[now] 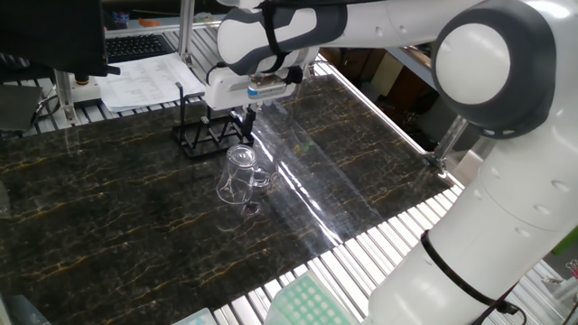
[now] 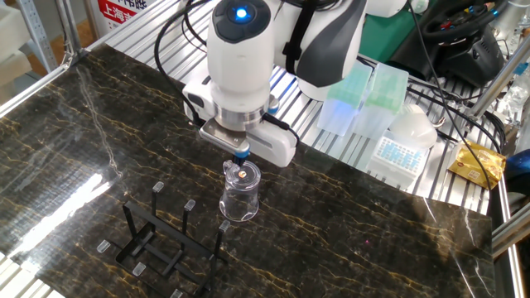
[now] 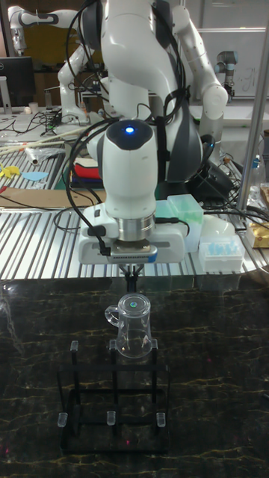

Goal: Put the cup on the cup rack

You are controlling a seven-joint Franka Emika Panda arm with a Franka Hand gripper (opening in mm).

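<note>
The cup [image 1: 238, 177] is a clear glass mug standing upside down on the dark marble table, also seen as the cup [image 2: 240, 195] and the cup [image 3: 133, 330], its handle to the left in the tall view. My gripper [image 1: 246, 126] hangs just above its upturned base with the thin fingers pressed together, holding nothing; the gripper [image 2: 241, 152] and gripper [image 3: 132, 283] show a small gap to the glass. The cup rack [image 1: 200, 135], a black wire stand with upright pegs, stands right beside the cup, seen as the cup rack [image 2: 162, 242] and cup rack [image 3: 112, 399].
Papers [image 1: 144, 79] and a keyboard lie beyond the rack. Pipette tip boxes [image 2: 364, 93], a white box [image 2: 397, 151] and a yellow packet [image 2: 475, 164] sit on the slatted edge. A green tip box [image 1: 307, 303] is at the near edge.
</note>
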